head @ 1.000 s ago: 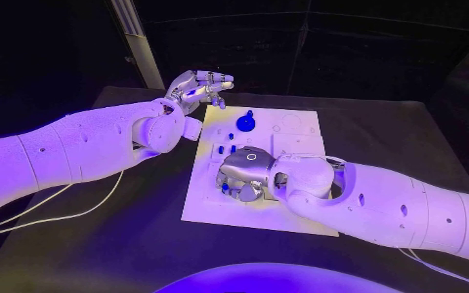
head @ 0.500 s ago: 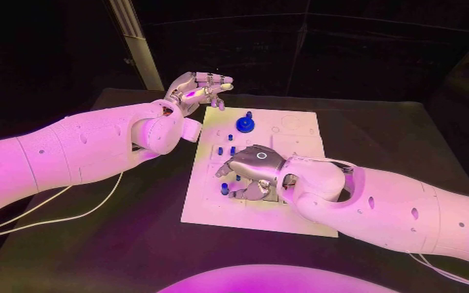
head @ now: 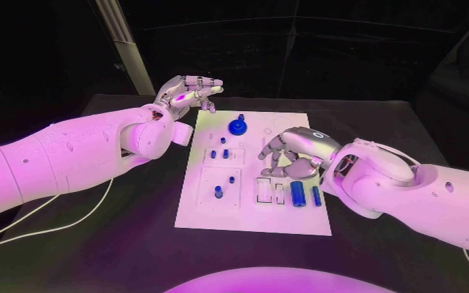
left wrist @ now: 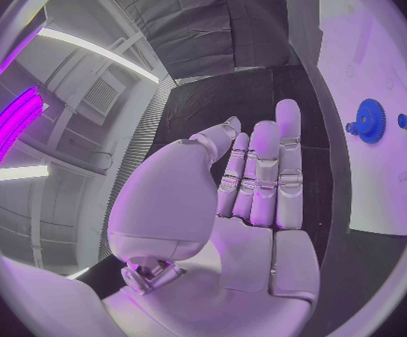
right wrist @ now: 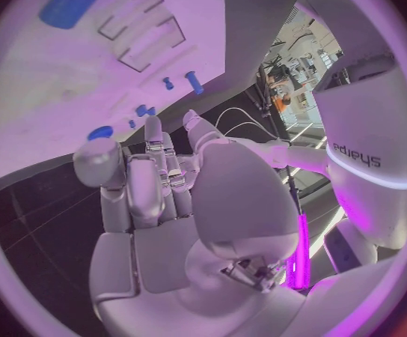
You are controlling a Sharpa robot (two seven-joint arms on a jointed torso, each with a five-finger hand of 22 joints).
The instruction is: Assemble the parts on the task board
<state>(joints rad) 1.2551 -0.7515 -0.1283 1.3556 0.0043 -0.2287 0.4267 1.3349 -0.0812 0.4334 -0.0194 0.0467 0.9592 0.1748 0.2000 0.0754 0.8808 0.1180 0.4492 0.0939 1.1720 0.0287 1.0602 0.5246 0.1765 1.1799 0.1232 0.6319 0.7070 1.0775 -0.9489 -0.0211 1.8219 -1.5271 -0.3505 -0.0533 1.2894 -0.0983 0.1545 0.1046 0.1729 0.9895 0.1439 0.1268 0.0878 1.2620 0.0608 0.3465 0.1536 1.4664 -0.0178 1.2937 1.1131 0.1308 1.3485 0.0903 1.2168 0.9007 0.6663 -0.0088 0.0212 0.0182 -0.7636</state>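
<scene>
Fingers curled inward, gripping nothing: the silver right hand (head: 298, 152) hangs over the right-hand part of the flat white task board (head: 293, 220). Just below it on the board lie a thick blue cylinder (head: 297, 193) and a thinner blue rod (head: 316, 196), beside empty rectangular slots. The silver left hand (head: 188, 92), fingers straight and close together, holds nothing and hovers off the board's far left corner, near the blue toothed gear (head: 238, 127). Small blue pegs (head: 219, 152) stand mid-board. Matte black table (head: 117, 239) underneath, dark room around.
</scene>
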